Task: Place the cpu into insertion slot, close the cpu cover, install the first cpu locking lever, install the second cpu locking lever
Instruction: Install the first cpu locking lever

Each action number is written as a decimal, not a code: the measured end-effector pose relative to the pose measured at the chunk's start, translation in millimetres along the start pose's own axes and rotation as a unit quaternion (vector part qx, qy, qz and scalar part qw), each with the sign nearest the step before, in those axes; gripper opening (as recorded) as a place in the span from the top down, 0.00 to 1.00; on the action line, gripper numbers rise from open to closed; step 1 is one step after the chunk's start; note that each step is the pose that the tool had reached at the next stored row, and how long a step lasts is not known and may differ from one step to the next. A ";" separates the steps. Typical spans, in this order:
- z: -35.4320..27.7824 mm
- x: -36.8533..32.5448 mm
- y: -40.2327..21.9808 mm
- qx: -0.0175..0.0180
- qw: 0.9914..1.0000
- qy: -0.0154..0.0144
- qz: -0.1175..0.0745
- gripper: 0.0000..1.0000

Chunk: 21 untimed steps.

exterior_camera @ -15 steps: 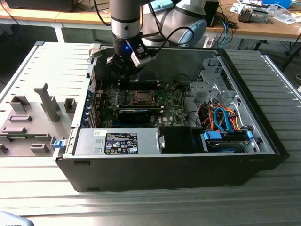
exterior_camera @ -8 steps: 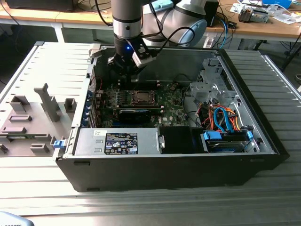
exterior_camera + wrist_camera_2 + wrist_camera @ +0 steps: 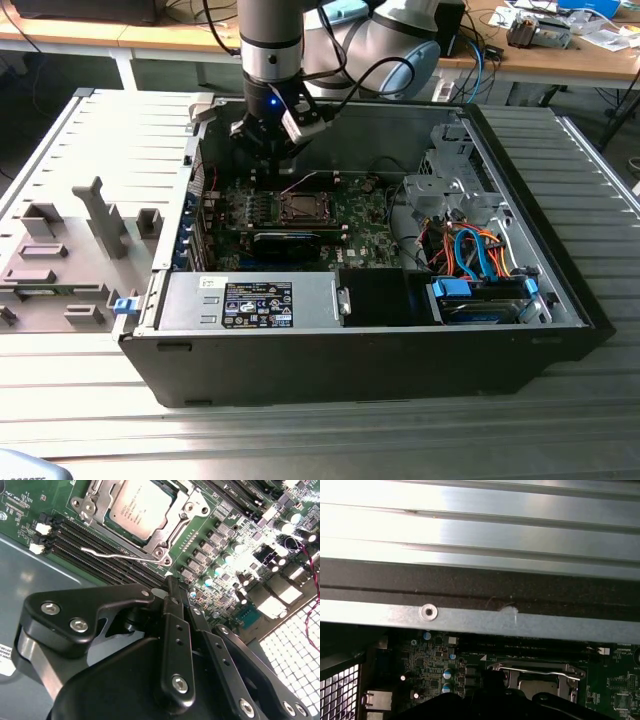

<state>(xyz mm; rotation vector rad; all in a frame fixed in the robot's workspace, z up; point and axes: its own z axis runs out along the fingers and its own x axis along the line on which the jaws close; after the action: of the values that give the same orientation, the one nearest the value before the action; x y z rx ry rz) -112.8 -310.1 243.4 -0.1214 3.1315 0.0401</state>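
The cpu [image 3: 140, 507] already lies in the slot [image 3: 167, 532], its pale metal face showing square and flat inside the silver rim, and a thin frame, seemingly the cover [image 3: 102, 510], lies down around it. In the second wrist view one wire lever [image 3: 120, 556] sticks out from the corner of the socket nearest the gripper [image 3: 172, 592], its long axis at an angle to the black memory slots [image 3: 95, 550] that sit just beside the socket; its end is free, out over them. The gripper's two black fingers [image 3: 175, 625] are pressed together and pinch nothing. In that view the tip sits off the socket's corner, over the row of small components beside it, and apart from the lever. In the exterior view the gripper [image 3: 268, 150] hangs from the arm [image 3: 270, 40] inside the open case [image 3: 400, 370], over the far edge of the board [image 3: 365, 240], with the socket [image 3: 300, 207] nearer the camera and slightly toward the exterior view's right of it. The first wrist view shows the lever [image 3: 540, 669] across the top of the socket under the case wall [image 3: 470, 617]. My reading is that the chip is seated, the cover is down, and the lever work is what stands open.
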 end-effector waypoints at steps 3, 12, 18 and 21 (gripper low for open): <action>0.7 0.0 -0.1 0.000 1.000 0.000 0.000 0.89; 6.2 0.1 -0.2 0.000 1.000 0.000 0.000 0.89; 9.9 0.1 -0.3 0.000 1.000 0.000 0.000 0.89; 10.1 0.1 -0.3 0.000 1.000 0.000 0.000 0.89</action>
<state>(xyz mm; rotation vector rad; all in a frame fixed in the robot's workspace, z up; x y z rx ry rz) -112.8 -310.1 233.3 -0.1214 3.1316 0.0401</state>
